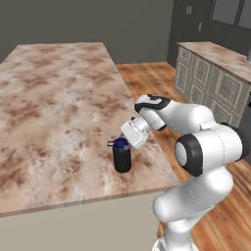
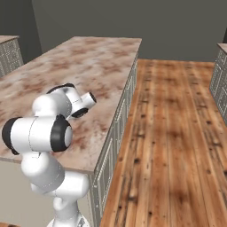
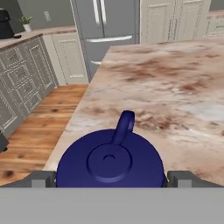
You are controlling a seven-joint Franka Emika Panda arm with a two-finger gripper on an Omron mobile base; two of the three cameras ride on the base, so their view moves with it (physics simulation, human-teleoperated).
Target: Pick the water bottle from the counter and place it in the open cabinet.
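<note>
You see a wood plank floor (image 2: 177, 133) with warm brown boards. Grey drawers with a marble top (image 1: 211, 81) stand along the right wall. A tall steel fridge (image 3: 105, 30) stands at the far end, beside cream cabinet doors (image 3: 175, 19). The walls (image 2: 133, 20) are dark grey.

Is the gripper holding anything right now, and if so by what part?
Cannot be told: gripper flanks the water bottle at its cap, standing on the counter.

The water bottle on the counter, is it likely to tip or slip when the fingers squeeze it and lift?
The water bottle looks rigid, so it probably won't deform. It stands upright on the flat counter, taller than wide, so a sideways nudge could tip it. Its smooth round blue cap sits between the fingers, so a grip there might slip or twist.
</note>
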